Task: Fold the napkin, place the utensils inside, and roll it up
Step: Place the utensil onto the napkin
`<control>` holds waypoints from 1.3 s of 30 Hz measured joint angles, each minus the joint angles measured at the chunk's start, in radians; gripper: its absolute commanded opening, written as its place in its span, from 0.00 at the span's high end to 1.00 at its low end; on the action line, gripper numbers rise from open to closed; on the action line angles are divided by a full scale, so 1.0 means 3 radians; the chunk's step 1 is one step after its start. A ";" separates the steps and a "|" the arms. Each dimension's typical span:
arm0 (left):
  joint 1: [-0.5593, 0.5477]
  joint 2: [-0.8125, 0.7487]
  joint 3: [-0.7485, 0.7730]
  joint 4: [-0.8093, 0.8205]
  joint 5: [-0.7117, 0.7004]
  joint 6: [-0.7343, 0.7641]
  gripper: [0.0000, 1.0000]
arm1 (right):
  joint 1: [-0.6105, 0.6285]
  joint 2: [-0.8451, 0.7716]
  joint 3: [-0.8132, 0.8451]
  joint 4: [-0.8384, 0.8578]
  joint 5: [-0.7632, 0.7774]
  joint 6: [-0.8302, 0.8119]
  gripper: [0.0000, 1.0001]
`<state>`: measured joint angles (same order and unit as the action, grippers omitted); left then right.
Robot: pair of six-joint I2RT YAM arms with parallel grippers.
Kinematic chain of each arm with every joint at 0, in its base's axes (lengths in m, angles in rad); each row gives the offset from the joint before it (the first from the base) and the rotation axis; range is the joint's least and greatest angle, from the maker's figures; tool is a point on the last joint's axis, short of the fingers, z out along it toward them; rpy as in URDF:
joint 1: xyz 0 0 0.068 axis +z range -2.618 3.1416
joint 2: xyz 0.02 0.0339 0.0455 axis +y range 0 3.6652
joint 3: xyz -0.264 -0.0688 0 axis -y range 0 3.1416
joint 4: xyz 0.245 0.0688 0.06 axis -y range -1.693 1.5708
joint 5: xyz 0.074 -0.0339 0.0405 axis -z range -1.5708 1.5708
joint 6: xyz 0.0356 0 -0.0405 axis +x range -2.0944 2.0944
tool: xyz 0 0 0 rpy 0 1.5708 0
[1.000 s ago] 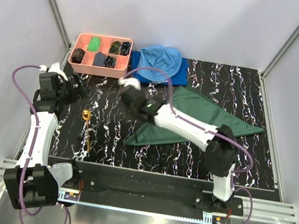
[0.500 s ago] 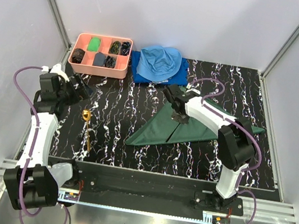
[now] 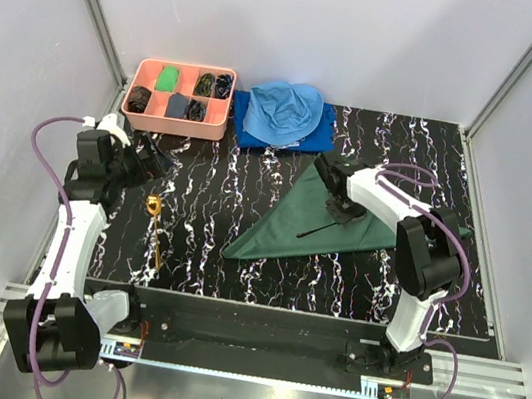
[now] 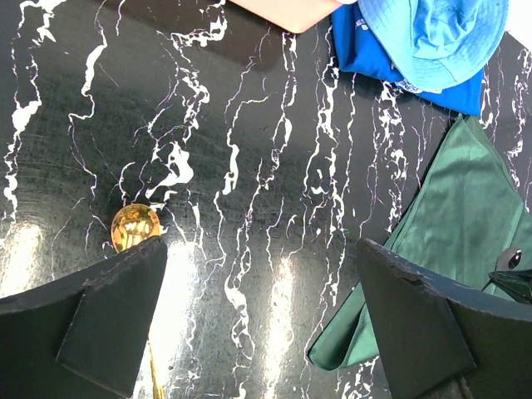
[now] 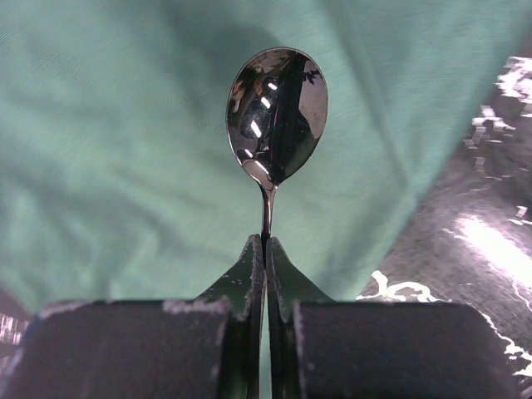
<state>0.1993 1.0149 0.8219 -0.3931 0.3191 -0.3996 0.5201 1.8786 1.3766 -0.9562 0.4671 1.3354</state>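
The dark green napkin (image 3: 276, 234) lies folded into a triangle on the right half of the black marble table (image 3: 215, 202). My right gripper (image 3: 337, 209) hovers over it, shut on the neck of a spoon (image 5: 277, 108) whose shiny bowl points forward above the green cloth (image 5: 125, 150). The shut fingertips (image 5: 266, 243) pinch the thin stem. A gold spoon (image 3: 154, 217) lies on the table at the left, its bowl (image 4: 135, 226) beside my left finger. My left gripper (image 4: 262, 320) hangs open and empty above the table, left of the napkin's corner (image 4: 366, 345).
A pink tray (image 3: 141, 68) with several small items stands at the back left. A light blue bucket hat rests on a darker blue cloth (image 3: 248, 132) at the back middle. White walls and metal posts enclose the table.
My right arm swung from the table's middle-left to the right, carrying the spoon over the napkin. The left arm shifted only slightly.
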 measured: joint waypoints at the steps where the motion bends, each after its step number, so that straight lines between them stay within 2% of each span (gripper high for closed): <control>1: -0.0009 0.0000 0.0000 0.0000 0.0000 0.0000 0.01 | -0.0033 0.0000 -0.0020 -0.0029 -0.0005 0.0061 1.00; 11: -0.0036 0.0000 0.0000 -0.0001 0.0014 0.0001 0.01 | -0.0230 0.0065 -0.0081 -0.0125 -0.0025 0.0309 1.00; 27: -0.0050 0.0001 0.0000 -0.0003 0.0039 0.0001 0.01 | -0.0282 0.0282 0.0027 -0.0123 -0.0022 0.0429 0.99; 29: -0.0051 0.0001 0.0000 -0.0003 0.0039 0.0003 0.01 | -0.0285 0.0289 0.0033 -0.0125 -0.0022 0.0434 0.92; 30: -0.0052 0.0001 0.0000 -0.0001 0.0039 0.0003 0.01 | -0.0287 0.0294 0.0036 -0.0123 -0.0022 0.0436 0.79; 32: -0.0055 0.0001 0.0000 -0.0003 0.0038 0.0004 0.01 | -0.0290 0.0294 0.0036 -0.0118 -0.0024 0.0441 0.59; 33: -0.0055 0.0001 0.0000 -0.0003 0.0038 0.0005 0.01 | -0.0292 0.0294 0.0036 -0.0107 -0.0025 0.0425 0.35; 34: -0.0055 0.0001 0.0000 -0.0003 0.0037 0.0008 0.01 | -0.0295 0.0294 0.0036 -0.0088 -0.0025 0.0401 0.26; 37: -0.0055 0.0005 -0.0001 -0.0003 0.0031 0.0018 0.01 | -0.0298 0.0277 0.0036 -0.0018 -0.0017 0.0271 0.14; 39: -0.0055 0.0009 -0.0015 0.0000 0.0003 0.0025 0.01 | -0.0298 0.0223 0.0034 0.0036 -0.0014 0.0150 0.11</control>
<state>0.1829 1.0176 0.8173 -0.3931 0.3199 -0.3920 0.4309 1.9453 1.3869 -0.9455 0.4629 1.3804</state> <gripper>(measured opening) 0.987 0.843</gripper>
